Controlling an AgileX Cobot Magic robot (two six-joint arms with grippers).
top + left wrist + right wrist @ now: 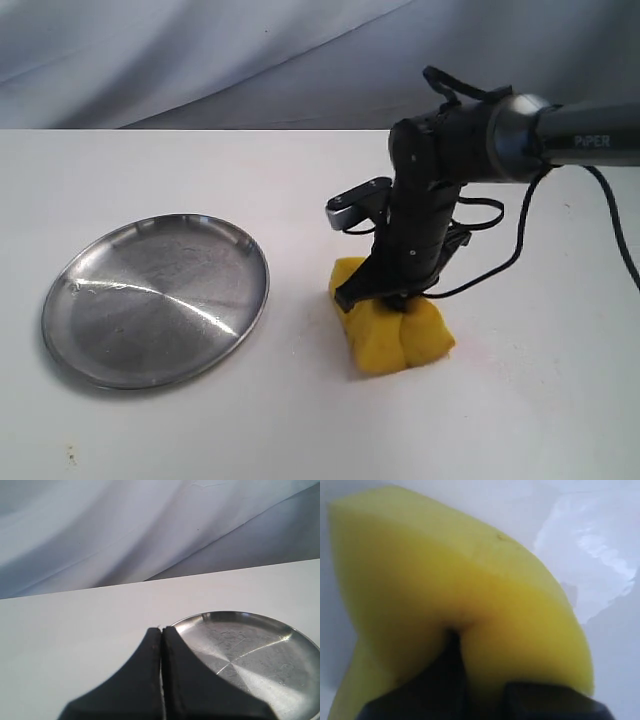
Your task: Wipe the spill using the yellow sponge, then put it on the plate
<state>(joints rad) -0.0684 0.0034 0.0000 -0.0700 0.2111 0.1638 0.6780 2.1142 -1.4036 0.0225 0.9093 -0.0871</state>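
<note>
The yellow sponge (388,342) rests on the white table, squeezed in the middle by my right gripper (402,296), which is shut on it from above. In the right wrist view the sponge (470,575) fills most of the frame and bulges around the dark fingers (451,650). No tan puddle shows in any view. A pale glossy wet-looking patch (592,550) lies on the table just past the sponge. The silvery plate (150,300) sits empty to the sponge's left. My left gripper (161,631) is shut on nothing, with the plate (250,655) just beyond it.
A grey cloth backdrop (200,60) hangs behind the table's far edge. The right arm's black cables (500,240) loop down beside the wrist. Bare white tabletop separates the plate from the sponge.
</note>
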